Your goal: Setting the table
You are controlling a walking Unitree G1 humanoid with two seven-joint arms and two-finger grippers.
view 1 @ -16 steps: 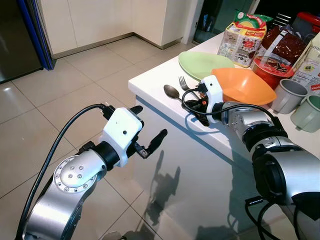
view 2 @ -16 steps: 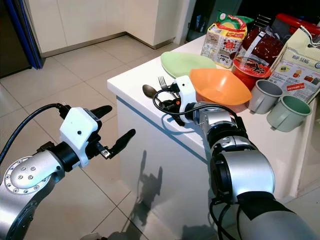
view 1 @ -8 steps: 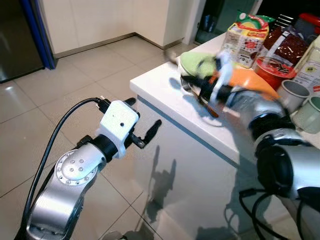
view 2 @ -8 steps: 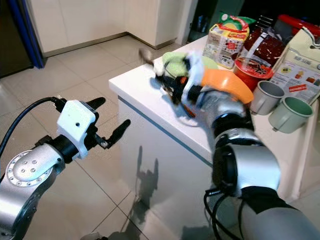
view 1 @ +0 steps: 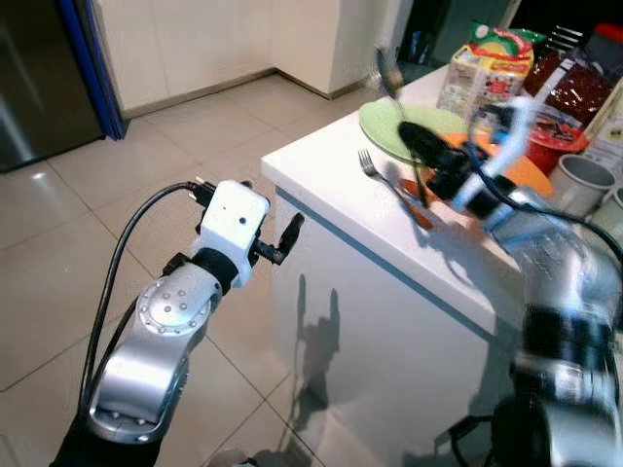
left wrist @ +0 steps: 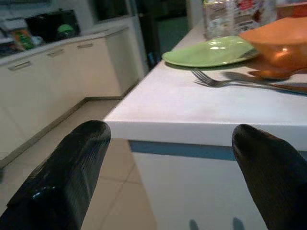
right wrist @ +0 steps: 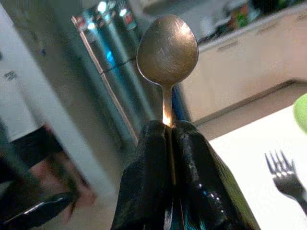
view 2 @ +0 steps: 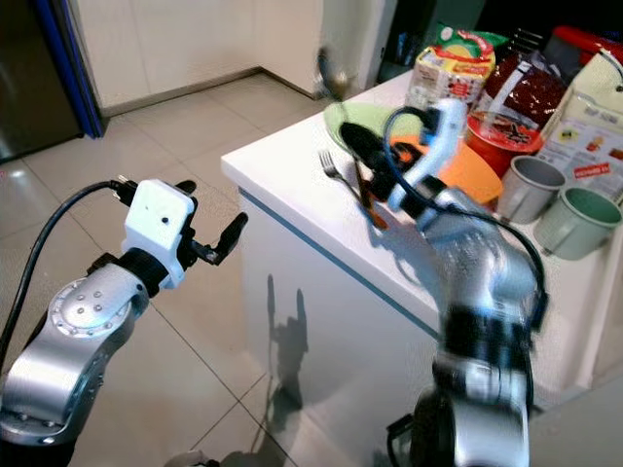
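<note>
My right gripper (right wrist: 170,136) is shut on the handle of a metal spoon (right wrist: 168,48), held upright above the white counter (view 1: 331,170) near the green plate (view 1: 394,125). The spoon's bowl (view 2: 331,70) points up. A fork (view 1: 375,167) lies on the counter beside the plate, with an orange bowl (view 2: 477,173) just behind it. My left gripper (view 2: 209,206) hovers open and empty off the counter's corner, at about its height, and its fingers (left wrist: 67,177) point at the counter edge.
Two mugs (view 2: 526,190) (view 2: 574,219), a red container (view 2: 496,131) and food packets (view 2: 443,73) crowd the back of the counter. An orange-handled utensil (left wrist: 288,87) lies beside the fork. A steel fridge (view 1: 39,78) stands far left, with tiled floor (view 1: 127,165) between.
My right gripper has lifted the spoon off the counter and swung it upright above the plate. The left arm has drawn closer to the counter corner. The camera has shifted.
</note>
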